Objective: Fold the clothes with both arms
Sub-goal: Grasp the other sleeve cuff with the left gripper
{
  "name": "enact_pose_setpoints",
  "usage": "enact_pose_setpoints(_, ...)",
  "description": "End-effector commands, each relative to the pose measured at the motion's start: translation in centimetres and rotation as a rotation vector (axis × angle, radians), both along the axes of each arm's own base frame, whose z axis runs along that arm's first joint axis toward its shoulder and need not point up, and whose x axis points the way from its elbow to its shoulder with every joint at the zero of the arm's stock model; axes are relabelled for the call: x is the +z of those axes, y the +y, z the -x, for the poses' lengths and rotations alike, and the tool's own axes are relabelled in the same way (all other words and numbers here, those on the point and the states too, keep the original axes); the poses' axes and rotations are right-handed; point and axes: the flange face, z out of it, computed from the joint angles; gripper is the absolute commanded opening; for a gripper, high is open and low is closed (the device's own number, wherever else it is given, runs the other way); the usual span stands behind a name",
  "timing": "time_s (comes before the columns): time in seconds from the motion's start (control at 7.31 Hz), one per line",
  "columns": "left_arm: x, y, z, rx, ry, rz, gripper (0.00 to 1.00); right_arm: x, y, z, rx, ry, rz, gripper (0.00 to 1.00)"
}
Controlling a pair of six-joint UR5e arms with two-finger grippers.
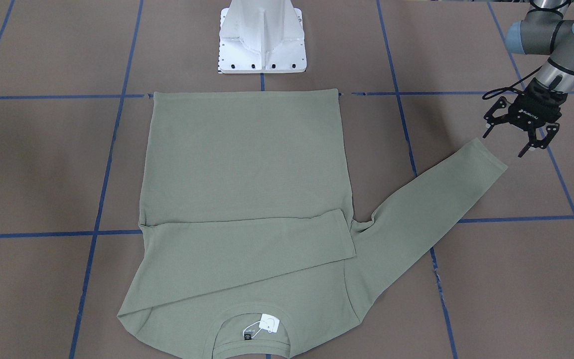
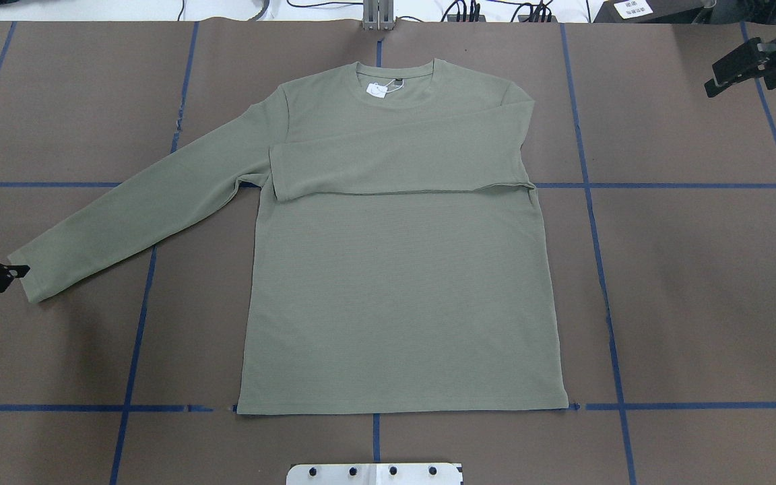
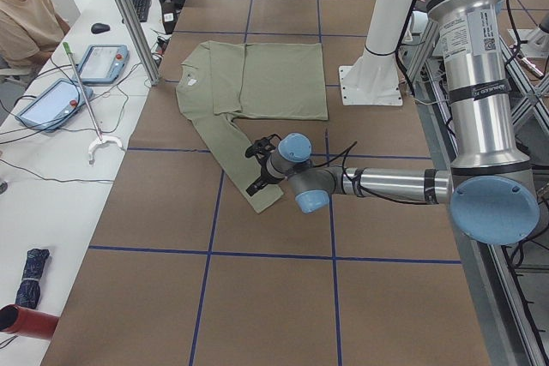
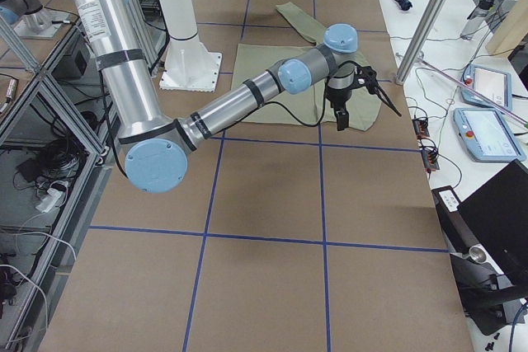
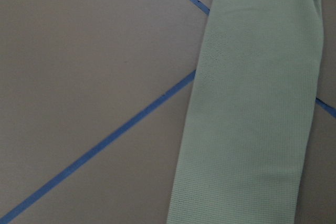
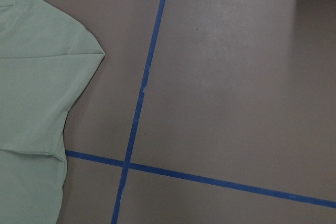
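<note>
- Just beyond the white pedestal base, the sage-green long-sleeved shirt is lying flat on the brown table. Its hem is nearest the base and squared to it, and I am reading that as a layout meant for straight folds.
- Further out and off to the base's left, the left gripper is sitting with its fingers spread wide and holding nothing. It is just beside the cuff of the outstretched sleeve, though I cannot tell whether it is touching the cloth.
- I am judging that it is lining up to take that cuff, since this sleeve is the one not yet folded in.
- Beyond that, the other sleeve is lying across the chest with its cuff reaching the opposite side, so that half is looking done.
- Far from the base and off to its right, the right gripper is hanging with its claw open and empty, apart from the shirt. I am guessing it is still moving to get out of the way.
- Farthest from the base, the collar's white tag is lying face up.
</note>
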Motion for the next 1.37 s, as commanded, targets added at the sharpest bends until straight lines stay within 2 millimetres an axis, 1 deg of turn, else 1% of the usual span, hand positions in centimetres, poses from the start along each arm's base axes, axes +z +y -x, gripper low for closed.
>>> enact_pose_setpoints(0.0, 0.8, 1.1, -2.5, 0.033, -0.03, -0.005, 1.0, 1.3, 1.2, -0.6, 0.0, 0.006, 0.013, 1.0)
enact_pose_setpoints(0.14, 1.7, 1.7, -3.1, 0.032, -0.055, -0.008, 1.0, 1.5, 1.3, -0.6, 0.0, 0.008, 0.015, 1.0)
enact_pose_setpoints(0.27, 2.1, 2.2, -4.0, 0.043, -0.067, -0.014, 1.0, 1.6, 1.3, -0.6, 0.0, 0.009, 0.017, 1.0)
enact_pose_setpoints(0.55, 2.8, 2.9, -4.6, 0.058, -0.084, -0.012, 0.99, 1.6, 1.3, -0.7, 0.001, 0.01, 0.016, 1.0)
enact_pose_setpoints(0.68, 3.0, 3.3, -4.8, 0.066, -0.09, -0.01, 0.94, 1.7, 1.3, -0.7, 0.002, 0.012, 0.017, 1.0)
enact_pose_setpoints(0.82, 3.1, 3.4, -4.8, 0.069, -0.091, -0.01, 0.81, 1.7, 1.3, -0.7, 0.002, 0.012, 0.017, 1.0)
enact_pose_setpoints(0.96, 3.3, 3.6, -4.7, 0.071, -0.095, -0.008, 0.71, 1.7, 1.3, -0.7, 0.003, 0.011, 0.019, 1.0)
enact_pose_setpoints(1.23, 3.6, 3.8, -4.7, 0.067, -0.106, -0.011, 0.57, 1.6, 1.3, -0.7, 0.004, 0.011, 0.018, 1.0)
